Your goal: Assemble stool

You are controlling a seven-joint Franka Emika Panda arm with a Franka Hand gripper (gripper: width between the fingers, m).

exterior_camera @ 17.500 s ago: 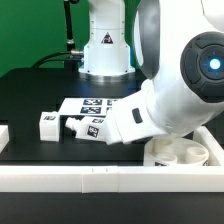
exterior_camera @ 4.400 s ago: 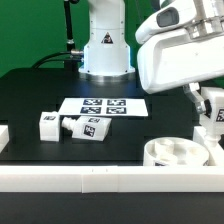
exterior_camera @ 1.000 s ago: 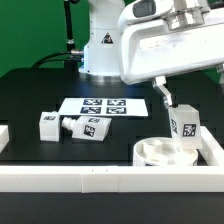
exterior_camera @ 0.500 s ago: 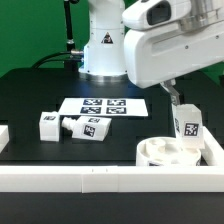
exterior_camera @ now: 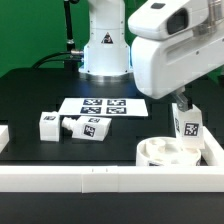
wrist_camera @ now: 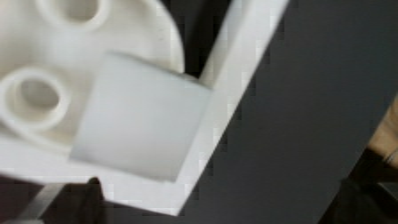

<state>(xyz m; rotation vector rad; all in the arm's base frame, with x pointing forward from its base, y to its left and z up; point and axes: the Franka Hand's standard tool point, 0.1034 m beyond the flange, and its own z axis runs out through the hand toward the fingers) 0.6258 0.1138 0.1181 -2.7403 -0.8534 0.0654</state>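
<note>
Two fingers of the gripper (exterior_camera: 184,100) stand spread wide above a tagged leg (exterior_camera: 186,124), not pinching it. That leg stands upright in the round seat (exterior_camera: 160,153), at the near right of the table (exterior_camera: 40,95). Two more legs (exterior_camera: 72,125) lie at the near left, before the marker board (exterior_camera: 102,105).

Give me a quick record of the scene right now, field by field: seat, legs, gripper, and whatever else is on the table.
seat: round white disc at the front corner on the exterior view's right, sockets up
leg on seat: one leg standing upright in the seat
loose legs: two legs lying together on the exterior view's left
gripper: gripper open, just above the upright leg
marker board: marker board flat mid-table
border: white rail along the front
</note>
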